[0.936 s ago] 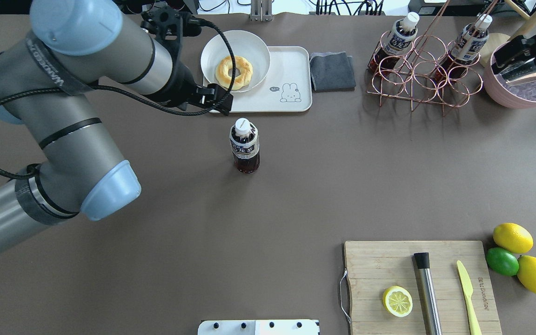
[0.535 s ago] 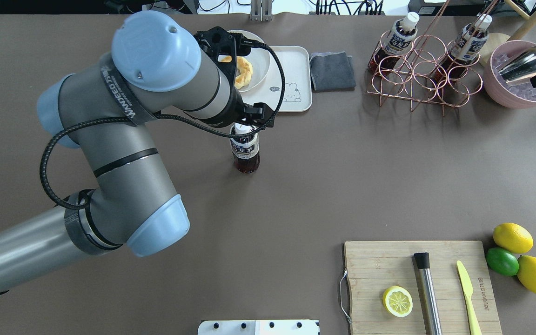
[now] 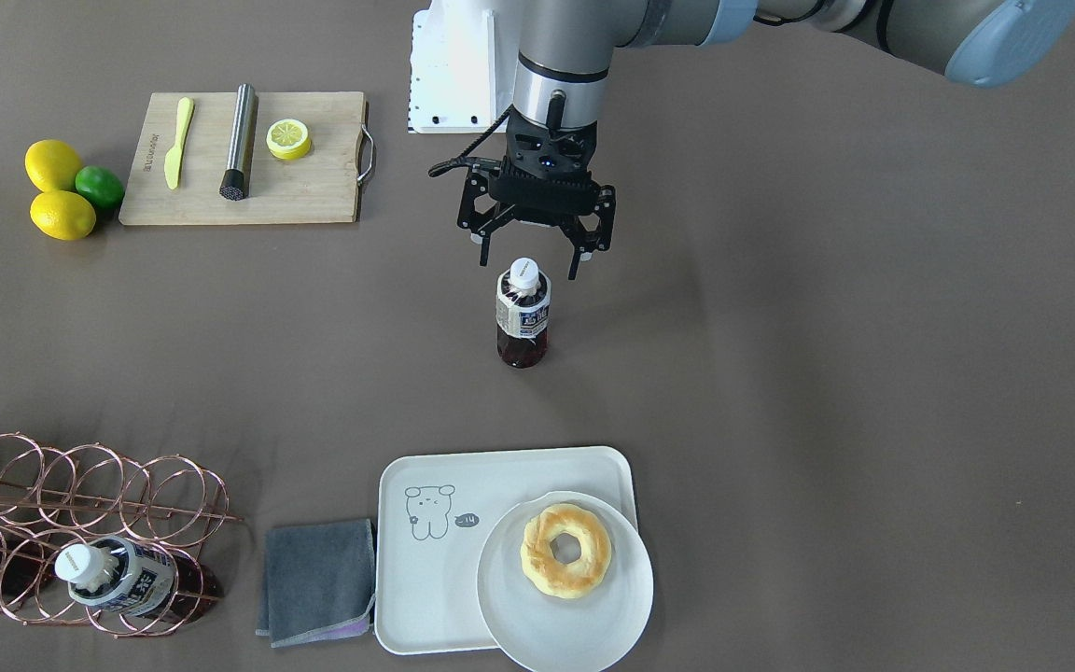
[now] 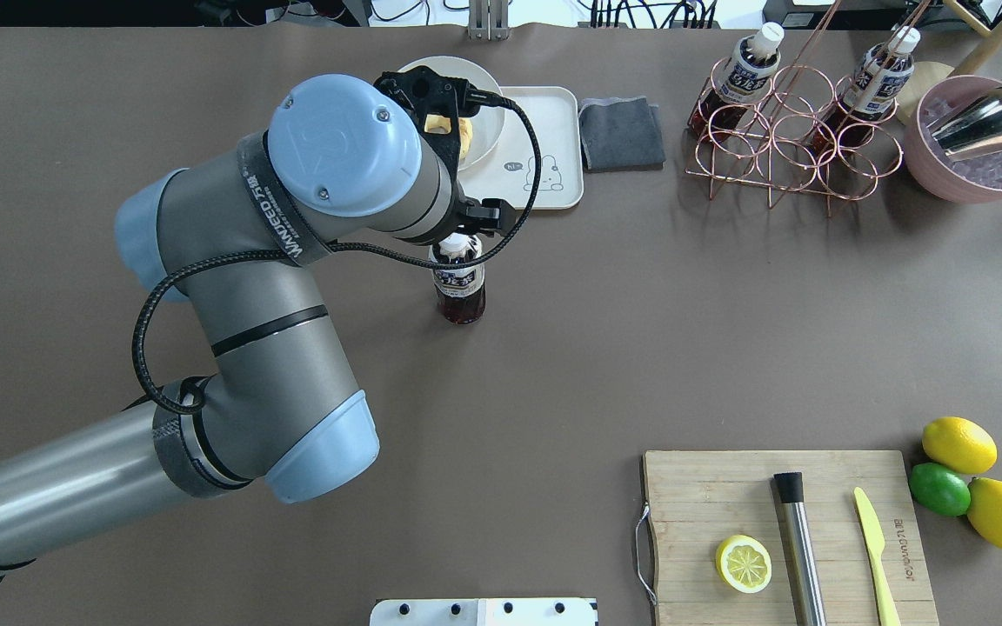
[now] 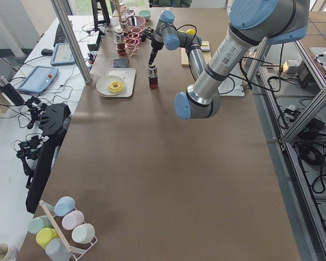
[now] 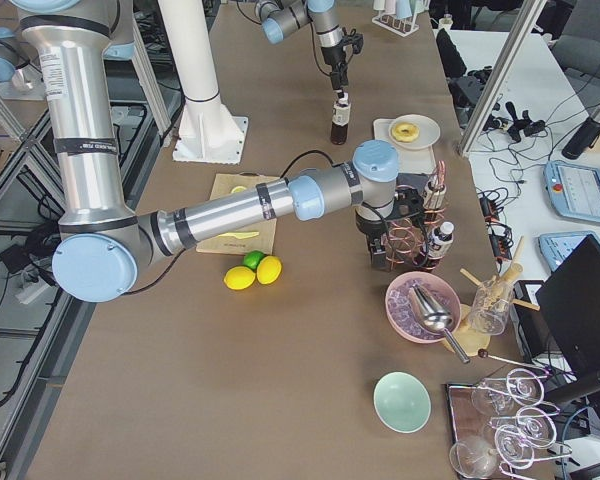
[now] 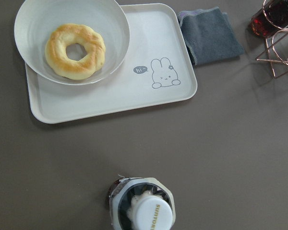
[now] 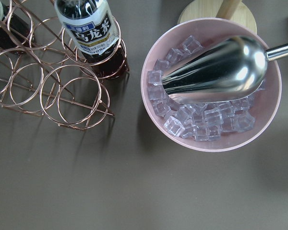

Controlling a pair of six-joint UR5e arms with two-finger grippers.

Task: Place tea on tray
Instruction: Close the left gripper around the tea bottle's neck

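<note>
Exterior front-facing view: a wide brown bench (image 3: 827, 373), with the robot's left arm (image 3: 556, 65) reaching down from the top of the picture over its middle. Near the bottom edge, on the side away from the robot, lies the off-white tray (image 3: 435, 597). A round white plate (image 3: 537, 639) holding a doughnut (image 3: 565, 549) covers one half and overhangs the rim. The half with the drawn bear, next to a grey folded cloth (image 3: 318, 581), is bare and looks to have room for a bottle. The tea (image 3: 523, 322) stands upright on the bench between robot and tray, well apart from the tray, its long axis vertical and its white cap up. The left hand (image 3: 530, 267) hangs directly over it, pointing down at a tilt, with its fingers (image 3: 484, 254) spread apart on either side of the cap and gripping nothing. A straight descent would probably bring them around the neck, and the carry then runs away from the robot toward the bare half. The right hand (image 6: 380, 245) is far off by the copper bottle rack (image 6: 420, 235), and it is spread open.
</note>
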